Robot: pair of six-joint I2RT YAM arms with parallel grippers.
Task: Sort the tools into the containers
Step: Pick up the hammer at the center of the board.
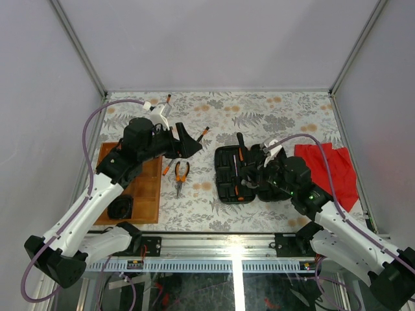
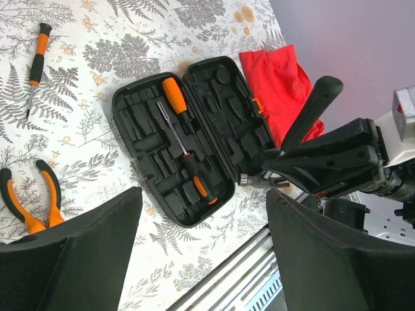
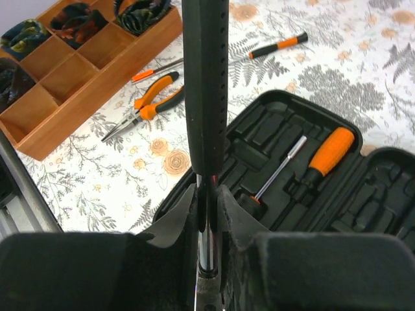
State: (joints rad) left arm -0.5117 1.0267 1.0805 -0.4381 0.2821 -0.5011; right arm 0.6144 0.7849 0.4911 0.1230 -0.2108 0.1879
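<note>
The black tool case [image 1: 227, 184] lies open mid-table, with two orange-and-black screwdrivers [image 2: 176, 97] in its moulded slots. My right gripper [image 3: 207, 194] is shut on the steel shank of the hammer [image 3: 204, 84]. Its black handle [image 1: 240, 141] sticks out over the case. My left gripper [image 2: 204, 217] hovers wide open with nothing between its fingers, left of the case [image 2: 214, 110] in the top view. Orange-handled pliers [image 1: 181, 173] lie on the cloth between the wooden tray [image 1: 152, 194] and the case. A slim screwdriver [image 2: 37, 58] lies farther back.
A red cloth [image 1: 331, 168] lies right of the case. The tray [image 3: 45, 126] holds dark bundled items [image 3: 78, 19] in its far compartments. A tiny orange driver [image 3: 152, 70] lies beside the pliers [image 3: 146, 103]. Another small driver [image 1: 167, 101] rests near the back left wall.
</note>
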